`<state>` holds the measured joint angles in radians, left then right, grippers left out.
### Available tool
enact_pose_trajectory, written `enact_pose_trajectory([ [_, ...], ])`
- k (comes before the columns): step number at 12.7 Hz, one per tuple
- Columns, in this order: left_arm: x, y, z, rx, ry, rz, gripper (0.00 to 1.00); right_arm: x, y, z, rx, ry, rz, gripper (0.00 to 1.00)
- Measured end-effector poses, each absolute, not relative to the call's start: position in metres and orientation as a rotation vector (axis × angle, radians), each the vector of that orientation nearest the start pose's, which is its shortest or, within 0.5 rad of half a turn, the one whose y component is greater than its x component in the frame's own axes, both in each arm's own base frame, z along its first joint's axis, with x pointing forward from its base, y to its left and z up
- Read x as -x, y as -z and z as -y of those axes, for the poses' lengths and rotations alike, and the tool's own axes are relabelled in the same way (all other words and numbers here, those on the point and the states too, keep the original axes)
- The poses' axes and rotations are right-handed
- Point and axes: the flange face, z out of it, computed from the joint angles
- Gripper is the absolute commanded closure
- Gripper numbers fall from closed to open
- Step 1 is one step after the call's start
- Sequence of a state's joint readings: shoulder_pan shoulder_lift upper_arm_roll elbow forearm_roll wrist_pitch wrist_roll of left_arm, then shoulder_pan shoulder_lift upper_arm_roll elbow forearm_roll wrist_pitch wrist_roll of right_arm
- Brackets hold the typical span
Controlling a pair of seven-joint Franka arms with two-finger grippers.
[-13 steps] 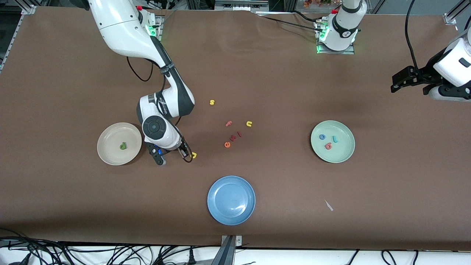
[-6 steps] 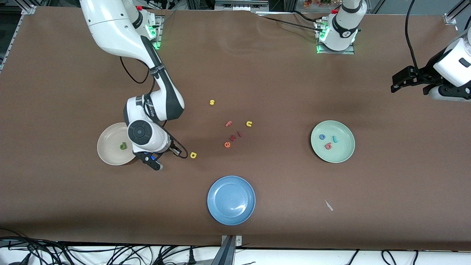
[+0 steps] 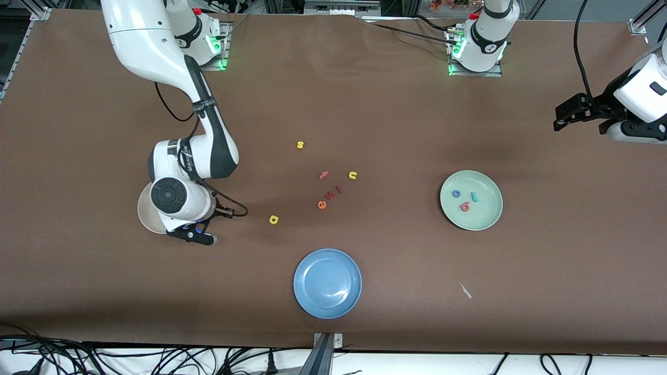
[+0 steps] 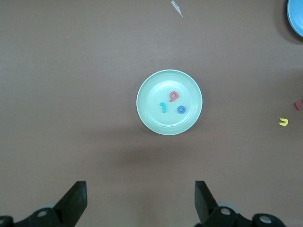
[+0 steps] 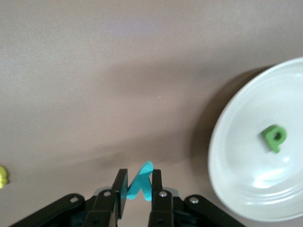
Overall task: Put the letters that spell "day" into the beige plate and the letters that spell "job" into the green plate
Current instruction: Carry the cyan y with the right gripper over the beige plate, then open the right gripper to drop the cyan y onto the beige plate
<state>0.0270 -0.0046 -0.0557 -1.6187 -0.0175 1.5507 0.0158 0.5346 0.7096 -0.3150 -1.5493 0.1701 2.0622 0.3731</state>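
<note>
Three plates [image 3: 327, 283] and twelve foam letters [image 3: 273, 219] in view.

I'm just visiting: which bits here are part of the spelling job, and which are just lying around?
In the job:
beige plate holding green d
teal y in right gripper
yellow a
green plate holding j, o, b

Lying about:
blue plate
s, f, u

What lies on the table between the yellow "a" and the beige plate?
In the front view, only the right gripper, shut on the teal "y", is over the stretch between the yellow "a" and the beige plate; the table there is bare.
</note>
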Motion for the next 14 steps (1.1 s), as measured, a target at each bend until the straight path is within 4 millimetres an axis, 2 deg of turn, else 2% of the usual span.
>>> enact_pose_trajectory([
  [3, -0.549, -0.603, 0.017, 3.15, -0.1, -0.074, 0.0, -0.666, -0.238, -0.161, 3.254, -0.224, -0.154, 1.0],
  [7, -0.549, -0.603, 0.018, 3.149, -0.1, -0.078, 0.0, -0.669, -0.242, -0.121, 3.28, -0.241, -0.037, 1.0],
  [9, -0.549, -0.603, 0.018, 3.149, -0.1, -0.08, 0.0, -0.665, -0.24, -0.101, 3.285, -0.273, -0.005, 1.0],
  [12, -0.549, -0.603, 0.018, 3.149, -0.1, -0.083, 0.0, -0.656, -0.226, -0.076, 3.283, -0.34, -0.032, 1.0],
  [14, -0.549, -0.603, 0.018, 3.149, -0.1, -0.084, 0.0, -0.654, -0.222, -0.06, 3.278, -0.36, -0.053, 0.29],
])
